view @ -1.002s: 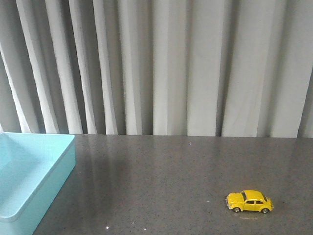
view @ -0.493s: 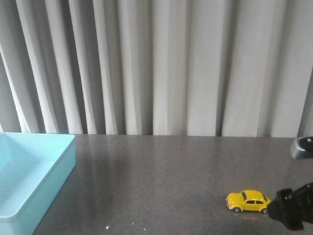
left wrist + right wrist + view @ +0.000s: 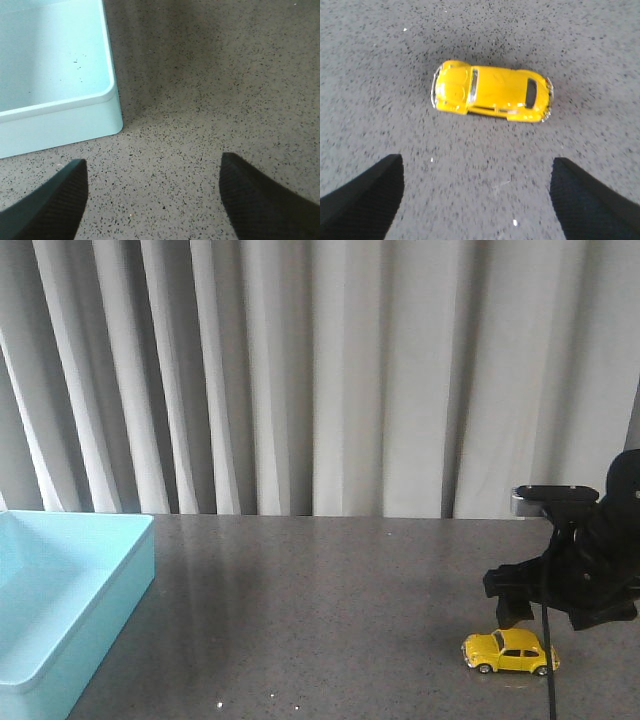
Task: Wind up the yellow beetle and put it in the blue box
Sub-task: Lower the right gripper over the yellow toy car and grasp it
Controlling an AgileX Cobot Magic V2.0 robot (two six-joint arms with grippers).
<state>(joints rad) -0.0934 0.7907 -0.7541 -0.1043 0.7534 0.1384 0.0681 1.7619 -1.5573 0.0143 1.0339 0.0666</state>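
The yellow beetle (image 3: pixel 510 651) stands on its wheels on the dark speckled table at the front right, nose to the left. My right arm (image 3: pixel 575 575) hangs above and in front of it. In the right wrist view the beetle (image 3: pixel 492 93) lies crosswise beyond my right gripper (image 3: pixel 476 160), which is open with only bare table between its fingers. The blue box (image 3: pixel 60 590) sits at the far left. My left gripper (image 3: pixel 152 160) is open over bare table beside a corner of the blue box (image 3: pixel 55 65). It does not show in the front view.
The grey speckled table (image 3: pixel 320 620) stretches between box and car. A pale pleated curtain (image 3: pixel 320 380) closes off the back edge. A thin dark cable (image 3: pixel 548 670) hangs from the right arm next to the car.
The right arm has come into the front view from the lower right and moved farther back and leftward to hang over the beetle. The beetle and the box have not moved.
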